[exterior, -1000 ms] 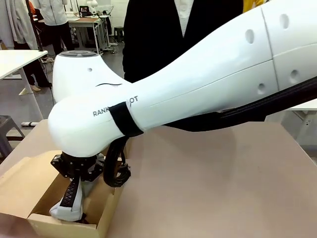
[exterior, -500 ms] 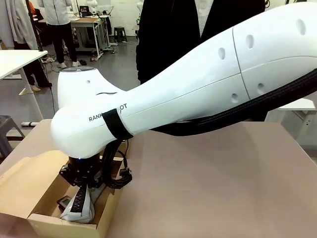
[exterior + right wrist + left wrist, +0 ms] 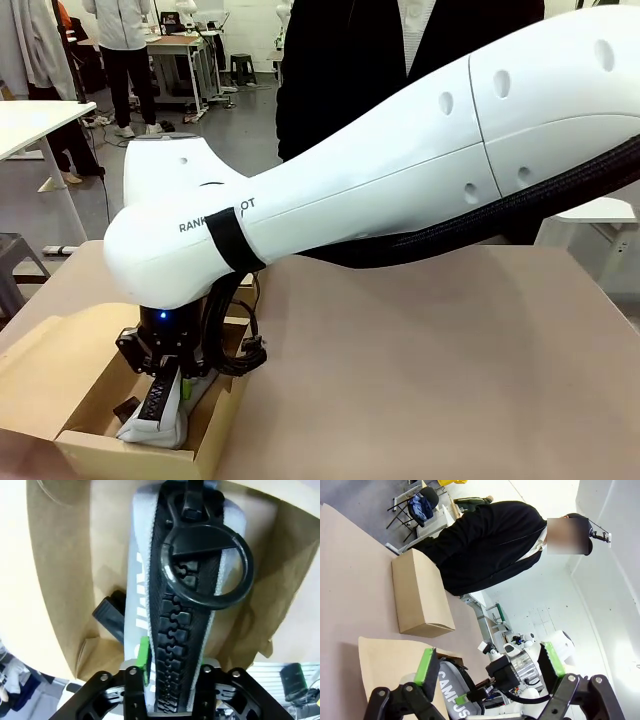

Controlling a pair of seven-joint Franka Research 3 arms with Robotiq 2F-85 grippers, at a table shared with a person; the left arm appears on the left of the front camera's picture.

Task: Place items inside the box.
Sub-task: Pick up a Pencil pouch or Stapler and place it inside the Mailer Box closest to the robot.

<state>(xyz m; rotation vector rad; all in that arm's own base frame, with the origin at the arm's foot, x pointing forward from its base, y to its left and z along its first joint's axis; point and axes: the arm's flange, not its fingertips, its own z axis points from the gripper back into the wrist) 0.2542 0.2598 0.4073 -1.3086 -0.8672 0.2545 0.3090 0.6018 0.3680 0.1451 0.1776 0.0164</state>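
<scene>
My right arm reaches across to the open cardboard box [image 3: 60, 440] at the table's near left corner. Its gripper [image 3: 160, 400] points down into the box, jaws around the top of the grey pouch [image 3: 150, 432] with white "CAMPUS" lettering [image 3: 451, 700]. From the right wrist, the pouch [image 3: 137, 580] stands on edge, its black zip and ring pull facing up, a green pad [image 3: 143, 660] against its side. A black stapler [image 3: 107, 615] lies beside it on the box floor [image 3: 125, 408]. My left gripper [image 3: 487, 662] hangs open and empty above the table, looking at the box and the right gripper [image 3: 470, 697].
A person in black [image 3: 350, 60] stands at the far side of the table. A second, closed cardboard box [image 3: 420, 600] lies on the brown tabletop [image 3: 430, 360]. The open box's flap [image 3: 50, 370] spreads out to the left.
My right gripper has sunk deeper into the box with the grey pouch, which now rests on the box floor. The person has shifted slightly to the right.
</scene>
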